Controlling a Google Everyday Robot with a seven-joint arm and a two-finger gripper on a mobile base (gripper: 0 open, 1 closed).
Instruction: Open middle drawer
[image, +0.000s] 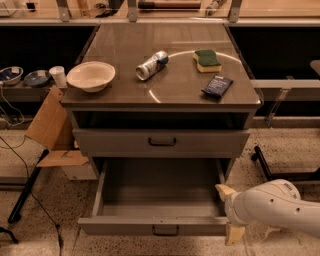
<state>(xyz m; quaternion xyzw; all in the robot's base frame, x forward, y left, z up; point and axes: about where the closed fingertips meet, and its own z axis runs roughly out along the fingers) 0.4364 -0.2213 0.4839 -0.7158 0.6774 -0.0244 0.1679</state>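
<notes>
The middle drawer (160, 200) is pulled out of the cabinet, showing a deep, empty grey tray. Its small dark bar handle (165, 230) sits centred on the front panel. Above it, another grey drawer (162, 142) with a dark handle is shut. My gripper (229, 212) is at the open drawer's right front corner on a white arm (280, 207) that comes in from the lower right. Its two cream fingertips (223, 190) stand apart with nothing held between them.
The cabinet top (165, 60) holds a cream bowl (91, 76), a tipped can (152, 65), a green sponge (207, 60) and a dark packet (217, 86). A cardboard box (52, 130) and cables lie on the floor at the left. A dark stand foot (265, 165) is at the right.
</notes>
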